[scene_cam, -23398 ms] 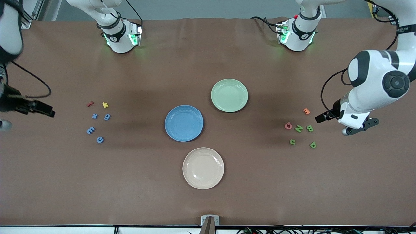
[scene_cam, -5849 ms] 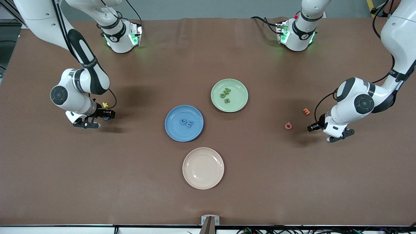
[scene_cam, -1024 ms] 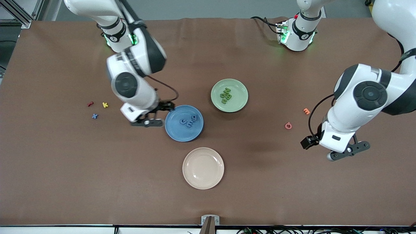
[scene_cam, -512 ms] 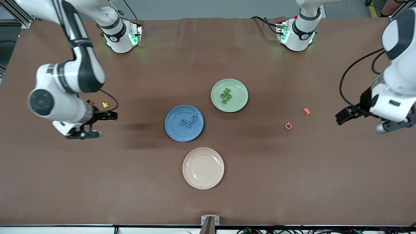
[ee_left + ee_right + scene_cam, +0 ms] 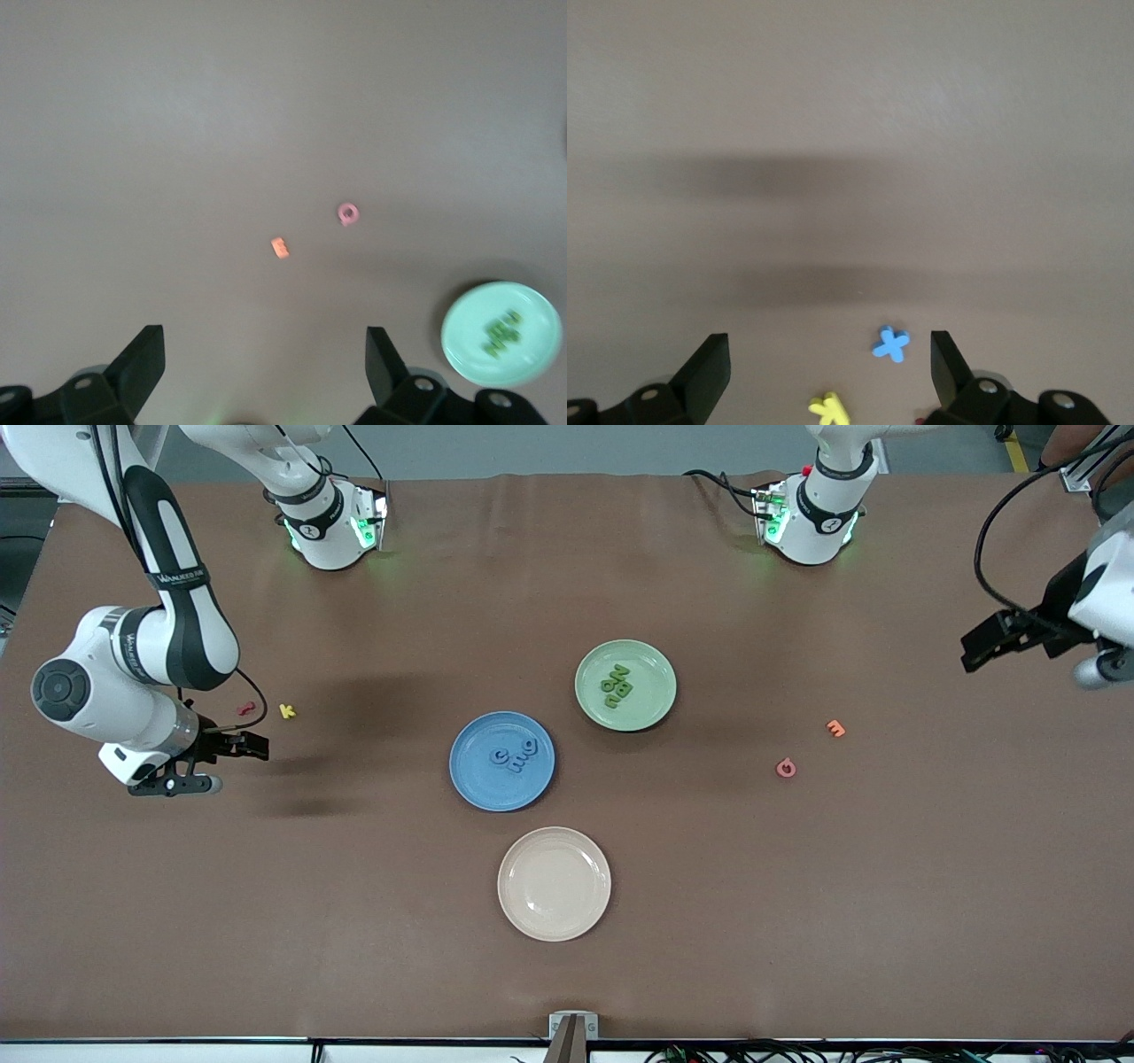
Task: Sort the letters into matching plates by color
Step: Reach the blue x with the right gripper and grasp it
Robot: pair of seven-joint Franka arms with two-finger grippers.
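With three blue letters [image 5: 514, 757] dropped in the blue plate [image 5: 478, 788], I have swung my right end effector [image 5: 824, 372], jaws wide and empty, back over the blue x [image 5: 891, 343]. It lies on the table [image 5: 354, 921] beside the yellow k [image 5: 286, 710]. My left end effector [image 5: 266, 376], also wide, has lifted away from the full green plate [image 5: 651, 708].

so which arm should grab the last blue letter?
Right, probably. The right gripper hangs open near the blue X letter, beside the yellow letter. The left gripper, also open, waits over the table's other end, away from it. The blue plate already holds three.
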